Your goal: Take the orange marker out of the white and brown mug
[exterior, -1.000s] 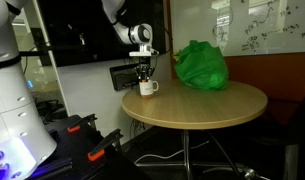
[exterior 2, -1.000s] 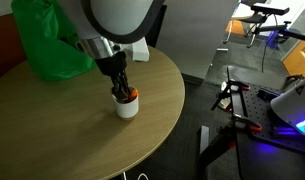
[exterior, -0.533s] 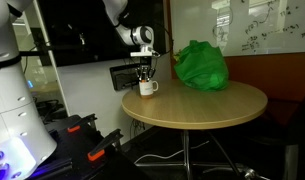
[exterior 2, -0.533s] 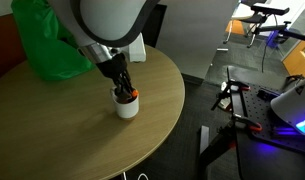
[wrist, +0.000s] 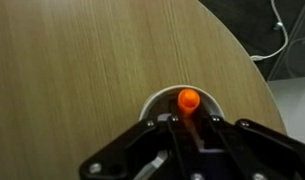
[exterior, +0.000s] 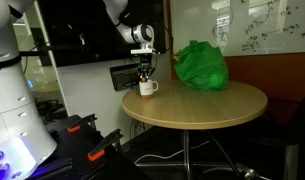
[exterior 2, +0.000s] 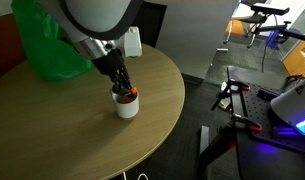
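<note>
A robot arm [exterior 2: 92, 22] reaches down over a round wooden tabletop [exterior 2: 72, 135], its jaws lowered to the mouth of a white mug [exterior 2: 125, 106] that stands near the tabletop's edge. The orange marker [exterior 2: 133, 93] stands inside the mug, its bright tip showing just above the rim beside the dark jaws. In the wrist view the marker's round orange end [wrist: 188, 99] sits within the mug's white rim [wrist: 152, 103], and the two black jaws converge close on either side of it at the bottom of the picture; whether they press on the marker or merely flank it cannot be told. In an exterior view the mug [exterior: 147, 88] appears with its handle turned to the side, directly under the arm's wrist [exterior: 142, 35], at the rim of the tabletop [exterior: 207, 108]. A crumpled green bag [exterior: 200, 66] lies on the same tabletop, well apart from the mug. Both exterior views show the bag [exterior 2: 44, 45] on the side away from the mug's edge of the tabletop.
</note>
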`<state>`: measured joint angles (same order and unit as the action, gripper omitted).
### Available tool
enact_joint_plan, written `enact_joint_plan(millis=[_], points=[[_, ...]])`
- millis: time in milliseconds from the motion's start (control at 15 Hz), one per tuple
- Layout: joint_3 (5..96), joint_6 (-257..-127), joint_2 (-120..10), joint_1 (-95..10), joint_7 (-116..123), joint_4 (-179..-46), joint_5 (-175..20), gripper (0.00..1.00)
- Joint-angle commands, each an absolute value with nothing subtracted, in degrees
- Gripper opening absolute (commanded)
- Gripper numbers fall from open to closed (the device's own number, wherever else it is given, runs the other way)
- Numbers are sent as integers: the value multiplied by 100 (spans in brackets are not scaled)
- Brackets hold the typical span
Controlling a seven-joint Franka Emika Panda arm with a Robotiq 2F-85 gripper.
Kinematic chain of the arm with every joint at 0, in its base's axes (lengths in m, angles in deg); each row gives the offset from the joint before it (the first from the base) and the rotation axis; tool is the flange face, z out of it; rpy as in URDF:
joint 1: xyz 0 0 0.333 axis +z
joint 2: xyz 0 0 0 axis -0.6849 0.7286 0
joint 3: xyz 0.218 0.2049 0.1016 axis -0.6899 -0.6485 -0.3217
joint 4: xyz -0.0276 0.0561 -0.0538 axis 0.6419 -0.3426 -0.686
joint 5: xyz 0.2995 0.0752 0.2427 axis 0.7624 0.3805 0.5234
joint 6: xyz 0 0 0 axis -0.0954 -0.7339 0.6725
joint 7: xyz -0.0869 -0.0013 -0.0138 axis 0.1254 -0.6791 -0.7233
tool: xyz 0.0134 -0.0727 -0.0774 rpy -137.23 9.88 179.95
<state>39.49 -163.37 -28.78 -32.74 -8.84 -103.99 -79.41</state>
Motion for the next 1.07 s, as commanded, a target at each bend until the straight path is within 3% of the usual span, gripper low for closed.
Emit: enact_joint_plan(millis=[0, 600, 1000], points=[[3910, -16112, -3122, -3333, -978, -10416, -7909, 5], [3807, -16893, -4840, -3809, -1884, -11818, -7566, 5], [4298, -18207, -5238, -3823, -539, -12875, -8003, 5]])
